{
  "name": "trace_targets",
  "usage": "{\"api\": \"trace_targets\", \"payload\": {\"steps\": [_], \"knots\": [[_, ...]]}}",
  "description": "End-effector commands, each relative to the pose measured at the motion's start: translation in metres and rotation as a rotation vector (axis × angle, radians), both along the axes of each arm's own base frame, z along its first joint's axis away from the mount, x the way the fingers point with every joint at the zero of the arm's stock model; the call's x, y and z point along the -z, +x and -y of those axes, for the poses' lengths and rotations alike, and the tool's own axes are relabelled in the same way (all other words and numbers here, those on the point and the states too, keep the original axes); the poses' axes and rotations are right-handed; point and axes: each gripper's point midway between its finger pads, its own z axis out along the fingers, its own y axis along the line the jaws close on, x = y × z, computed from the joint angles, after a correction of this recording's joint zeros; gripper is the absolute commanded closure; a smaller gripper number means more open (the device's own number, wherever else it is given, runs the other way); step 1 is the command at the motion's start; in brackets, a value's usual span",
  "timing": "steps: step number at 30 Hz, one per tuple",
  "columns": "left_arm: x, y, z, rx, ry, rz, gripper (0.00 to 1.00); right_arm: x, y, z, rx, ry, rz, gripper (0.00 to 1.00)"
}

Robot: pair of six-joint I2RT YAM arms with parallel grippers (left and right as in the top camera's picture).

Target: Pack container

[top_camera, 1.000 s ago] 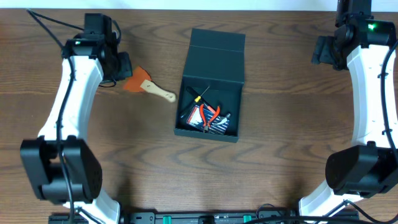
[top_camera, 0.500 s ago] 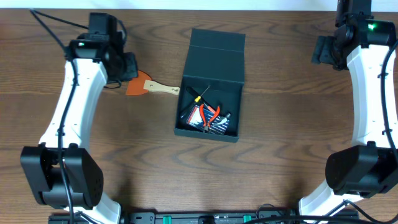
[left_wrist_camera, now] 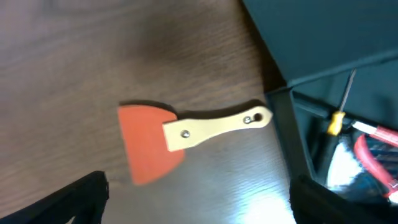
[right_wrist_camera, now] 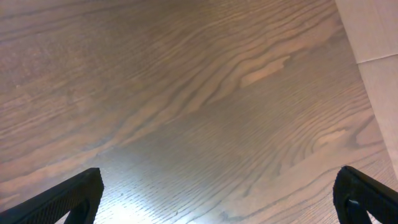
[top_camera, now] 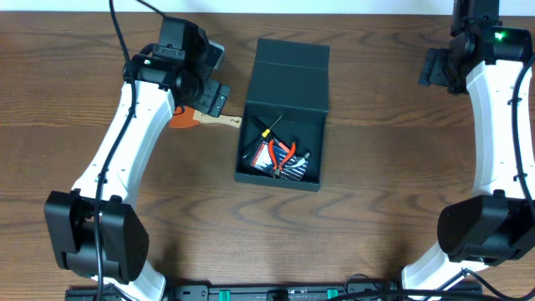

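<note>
The dark teal container [top_camera: 284, 96] stands open mid-table, its flap lid [top_camera: 291, 54] folded back. Red pliers [top_camera: 282, 153], a yellow-handled screwdriver [top_camera: 266, 130] and a striped item lie inside. A scraper [top_camera: 205, 119] with an orange blade [left_wrist_camera: 148, 149] and a wooden handle [left_wrist_camera: 217, 126] lies flat on the table. The handle's end is right by the container's [left_wrist_camera: 336, 50] left wall. My left gripper [top_camera: 217, 79] hovers above the scraper, open and holding nothing. My right gripper [top_camera: 435, 68] is open over bare wood at the far right.
The right wrist view shows only wood grain and the table's edge [right_wrist_camera: 364, 59] at the upper right. A black cable [top_camera: 125, 33] runs from the left arm across the back left.
My left gripper has swung right toward the container and opened. The scraper now lies closer to the container wall. The right arm has not moved.
</note>
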Motion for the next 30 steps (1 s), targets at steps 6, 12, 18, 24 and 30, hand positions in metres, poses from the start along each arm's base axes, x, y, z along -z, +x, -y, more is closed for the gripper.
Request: {"api": "trace_targets", "payload": {"steps": [6, 12, 18, 24, 30], "knots": [[0.065, -0.003, -0.003, 0.167, 0.099, -0.136, 0.01, -0.007, 0.0, 0.003, 0.013, -0.011, 0.02, 0.01], [0.108, -0.01, 0.002, 0.233, 0.1, -0.238, 0.02, -0.007, 0.0, 0.003, 0.013, -0.011, 0.02, 0.01], [0.123, -0.013, 0.003, 0.491, 0.175, -0.233, 0.02, -0.007, 0.0, 0.003, 0.013, -0.011, 0.02, 0.01], [0.122, -0.011, 0.002, 0.677, 0.232, -0.192, 0.02, -0.007, 0.0, 0.003, 0.014, -0.011, 0.02, 0.01], [0.121, -0.01, 0.006, 0.811, 0.27, -0.159, 0.04, -0.007, 0.0, 0.003, 0.013, -0.011, 0.02, 0.01]]}}
